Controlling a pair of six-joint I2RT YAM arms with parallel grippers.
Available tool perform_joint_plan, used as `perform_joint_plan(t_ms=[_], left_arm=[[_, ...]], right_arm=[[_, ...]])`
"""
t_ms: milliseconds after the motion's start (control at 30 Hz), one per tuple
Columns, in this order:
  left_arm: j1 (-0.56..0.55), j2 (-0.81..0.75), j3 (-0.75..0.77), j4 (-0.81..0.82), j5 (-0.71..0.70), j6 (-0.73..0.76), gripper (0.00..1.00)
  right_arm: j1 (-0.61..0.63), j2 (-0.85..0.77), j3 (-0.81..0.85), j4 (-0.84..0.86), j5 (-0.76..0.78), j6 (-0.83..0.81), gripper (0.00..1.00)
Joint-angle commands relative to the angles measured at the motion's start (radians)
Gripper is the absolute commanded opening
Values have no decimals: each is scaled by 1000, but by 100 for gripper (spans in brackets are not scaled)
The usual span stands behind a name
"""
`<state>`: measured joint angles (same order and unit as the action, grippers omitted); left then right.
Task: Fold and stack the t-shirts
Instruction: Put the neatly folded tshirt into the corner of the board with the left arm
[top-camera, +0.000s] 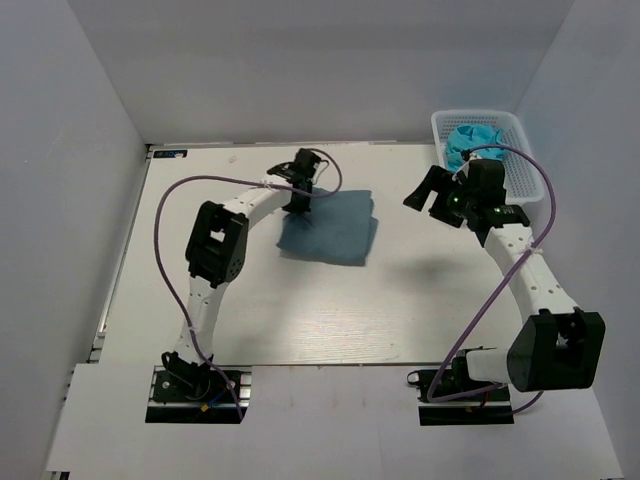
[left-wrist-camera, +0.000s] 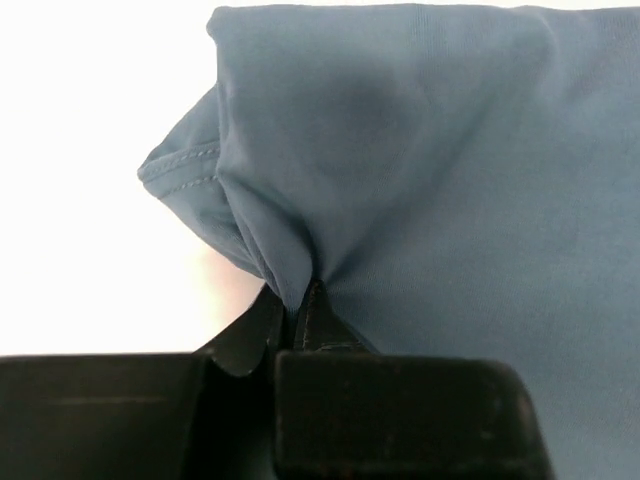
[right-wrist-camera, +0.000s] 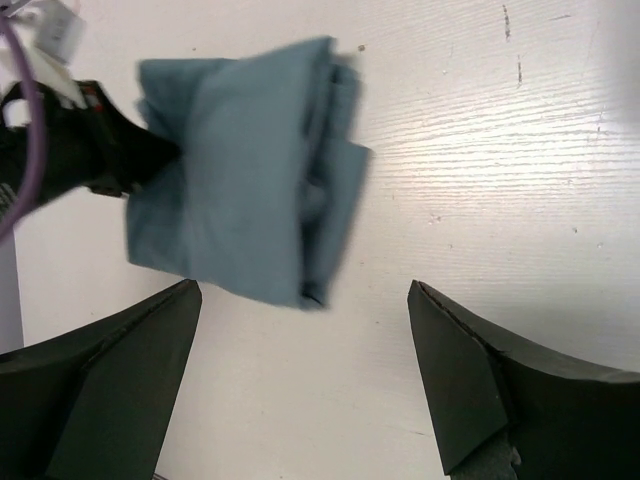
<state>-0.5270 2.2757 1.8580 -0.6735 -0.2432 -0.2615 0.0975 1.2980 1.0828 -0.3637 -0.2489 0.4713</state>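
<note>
A folded slate-blue t-shirt (top-camera: 335, 230) lies on the white table, left of centre. My left gripper (top-camera: 299, 197) is at the shirt's left edge and is shut on a pinch of the cloth; in the left wrist view the t-shirt (left-wrist-camera: 430, 180) bunches into the closed left gripper (left-wrist-camera: 300, 302). My right gripper (top-camera: 428, 196) hangs open above the table to the right of the shirt, holding nothing. In the right wrist view the t-shirt (right-wrist-camera: 240, 170) lies ahead of the wide-open right gripper (right-wrist-camera: 303, 290), with the left gripper (right-wrist-camera: 90, 150) at the shirt's far side.
A white mesh basket (top-camera: 522, 160) stands at the back right corner and holds a crumpled turquoise cloth (top-camera: 470, 137). The right arm's wrist sits just in front of it. White walls close in the table on the left, back and right.
</note>
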Motion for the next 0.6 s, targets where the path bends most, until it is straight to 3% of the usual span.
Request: perform_joint_plan(t_ms=[0, 267, 467, 567], left_arm=[[125, -146, -20, 6, -241, 137, 0], [358, -182, -14, 120, -291, 326, 0], [495, -102, 105, 179, -206, 418, 0], [538, -13, 237, 189, -197, 468, 0]], right_arm=[[-5, 24, 43, 28, 20, 4, 90], [-5, 142, 140, 25, 4, 20, 90], [-5, 251, 249, 9, -23, 20, 90], [-4, 308, 308, -9, -32, 16, 90]])
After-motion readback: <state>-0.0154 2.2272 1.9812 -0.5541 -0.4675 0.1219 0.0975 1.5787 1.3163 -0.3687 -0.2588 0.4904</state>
